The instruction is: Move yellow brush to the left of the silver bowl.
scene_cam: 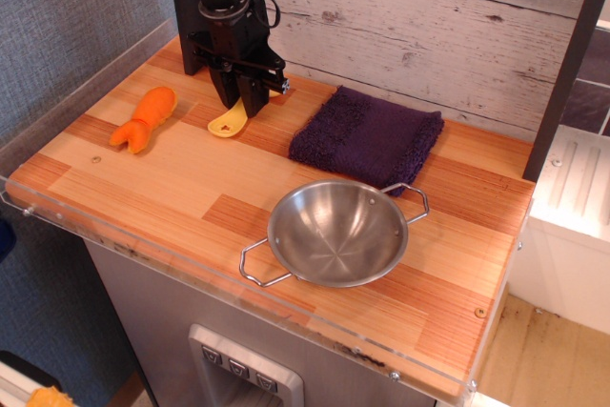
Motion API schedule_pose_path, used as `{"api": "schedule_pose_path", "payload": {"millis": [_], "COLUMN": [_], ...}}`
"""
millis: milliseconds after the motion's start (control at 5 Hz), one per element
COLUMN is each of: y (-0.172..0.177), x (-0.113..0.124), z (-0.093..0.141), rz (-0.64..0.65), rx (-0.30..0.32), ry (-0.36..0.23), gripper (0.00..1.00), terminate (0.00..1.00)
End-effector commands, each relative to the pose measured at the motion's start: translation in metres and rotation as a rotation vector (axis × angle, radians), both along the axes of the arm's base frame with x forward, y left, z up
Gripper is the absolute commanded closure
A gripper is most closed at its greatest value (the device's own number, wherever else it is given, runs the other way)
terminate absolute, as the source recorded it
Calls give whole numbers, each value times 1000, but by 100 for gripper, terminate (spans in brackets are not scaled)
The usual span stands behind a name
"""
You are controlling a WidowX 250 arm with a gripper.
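The wooden table (191,188) carries all items. The silver bowl (337,233) sits near its front edge, with the purple cloth (367,135) just behind it. The black gripper (239,102) stands at the rear left, fingers pinching the yellow brush (229,123), whose rounded end protrudes below. The orange toy (145,118) lies to the left.

My fingers (250,94) close on the yellow brush (230,123), its rounded handle end poking out below them. The silver bowl (337,233) sits upright, well apart, nearer the front edge.
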State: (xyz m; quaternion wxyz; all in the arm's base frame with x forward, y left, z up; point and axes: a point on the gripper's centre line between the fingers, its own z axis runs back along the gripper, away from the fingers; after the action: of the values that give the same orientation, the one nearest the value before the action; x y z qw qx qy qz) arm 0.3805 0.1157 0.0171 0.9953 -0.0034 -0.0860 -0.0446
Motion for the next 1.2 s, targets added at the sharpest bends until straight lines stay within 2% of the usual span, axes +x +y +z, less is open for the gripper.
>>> {"api": "schedule_pose_path", "payload": {"millis": [0, 200, 400, 600, 1000], "y": [-8, -17, -18, -13, -4], "x": [-24, -57, -81, -94, -108], "z": [90, 84, 59, 36, 15], "rz": [-4, -29, -32, -23, -23], "rx": [-25, -23, 8, 29, 80], "ry": [-172, -149, -105, -83, -42], "gripper": [100, 100, 100, 100, 100], "terminate": [0, 0, 0, 0, 0]}}
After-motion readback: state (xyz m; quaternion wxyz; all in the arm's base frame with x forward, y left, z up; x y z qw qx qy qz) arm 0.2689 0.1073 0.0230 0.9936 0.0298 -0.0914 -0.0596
